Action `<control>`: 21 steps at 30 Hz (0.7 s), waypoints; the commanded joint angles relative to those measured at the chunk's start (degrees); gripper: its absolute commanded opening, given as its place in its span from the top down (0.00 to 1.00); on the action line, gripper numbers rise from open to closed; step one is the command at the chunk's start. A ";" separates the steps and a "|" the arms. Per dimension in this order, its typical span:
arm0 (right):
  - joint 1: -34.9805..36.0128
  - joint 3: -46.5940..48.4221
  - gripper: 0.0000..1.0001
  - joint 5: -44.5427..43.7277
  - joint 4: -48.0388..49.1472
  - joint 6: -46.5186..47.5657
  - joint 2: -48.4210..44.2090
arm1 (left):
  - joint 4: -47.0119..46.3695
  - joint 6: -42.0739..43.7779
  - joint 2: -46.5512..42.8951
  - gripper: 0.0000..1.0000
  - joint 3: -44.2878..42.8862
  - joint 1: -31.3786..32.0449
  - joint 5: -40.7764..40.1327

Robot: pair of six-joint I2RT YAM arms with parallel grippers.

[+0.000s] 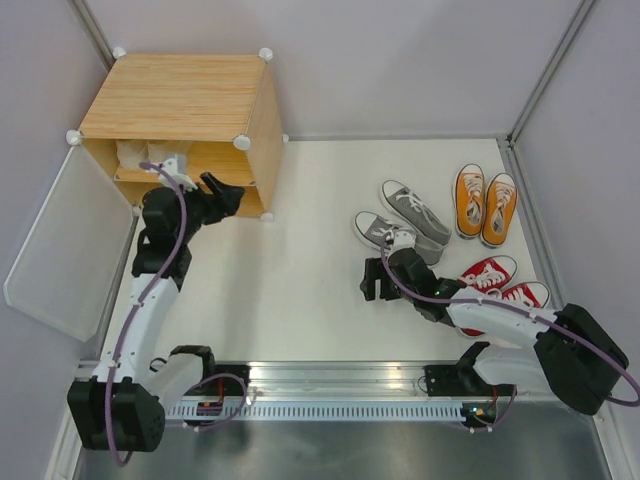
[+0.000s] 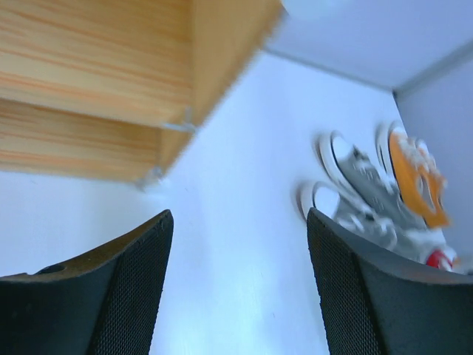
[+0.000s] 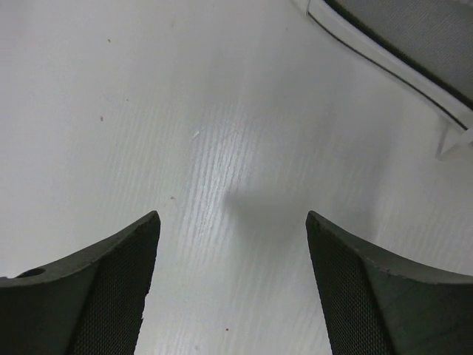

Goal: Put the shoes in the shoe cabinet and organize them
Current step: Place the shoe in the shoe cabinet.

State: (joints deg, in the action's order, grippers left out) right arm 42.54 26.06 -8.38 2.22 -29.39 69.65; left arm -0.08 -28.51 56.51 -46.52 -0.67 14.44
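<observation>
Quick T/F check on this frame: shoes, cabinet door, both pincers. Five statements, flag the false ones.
1. The orange shoes sit on the table, to the right of the grey shoes. True.
2. The right pincer is clamped on a grey shoe. False: it is open over bare table beside the grey pair, with nothing between its fingers.
3. The cabinet has its door shut. False: the white door stands open on the left.
4. The left pincer is open and empty at the cabinet's front. True.
5. The red shoes are on the cabinet shelf. False: they are on the table, by the right arm.
</observation>
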 commanded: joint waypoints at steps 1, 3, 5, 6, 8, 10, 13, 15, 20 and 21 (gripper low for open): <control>0.17 6.26 0.17 -3.65 -5.28 -0.68 -5.83 | 12.01 8.70 -1.31 0.23 -3.65 8.20 2.53; 0.26 8.47 0.18 -7.34 -9.57 0.90 -8.82 | 15.53 12.50 -2.45 0.23 -3.76 15.58 0.08; 0.26 11.54 0.38 -12.33 -11.96 4.41 -11.10 | 16.07 15.68 -4.12 0.22 -1.74 20.33 -1.25; 0.17 12.60 0.42 -14.19 -14.58 5.64 -11.63 | 16.33 15.33 -4.48 0.21 -1.29 20.70 1.36; 0.00 15.76 0.47 -22.50 -17.15 8.11 -11.47 | 16.25 16.91 -4.48 0.18 -2.16 21.32 3.14; -1.66 17.52 0.46 -25.54 -19.27 7.94 -10.59 | 17.73 16.74 -4.30 0.18 -4.18 21.15 2.44; -5.01 18.23 0.46 -25.81 -18.48 7.33 -7.43 | 17.23 16.30 -6.23 0.17 -3.41 21.15 4.63; -7.81 18.23 0.41 -26.16 -17.52 7.24 -3.92 | 15.29 15.86 -8.77 0.16 -1.30 21.15 5.60; -13.18 17.53 0.35 -27.03 -16.64 7.76 1.63 | 16.95 17.70 -10.63 0.14 -2.25 21.15 1.92; -14.67 17.36 0.31 -27.82 -16.72 7.77 1.98 | 17.21 18.40 -10.89 0.13 -2.43 21.23 1.39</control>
State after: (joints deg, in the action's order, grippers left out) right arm 30.35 43.27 -32.32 -14.52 -22.70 71.11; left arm 16.49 -13.67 46.57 -47.75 20.49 17.45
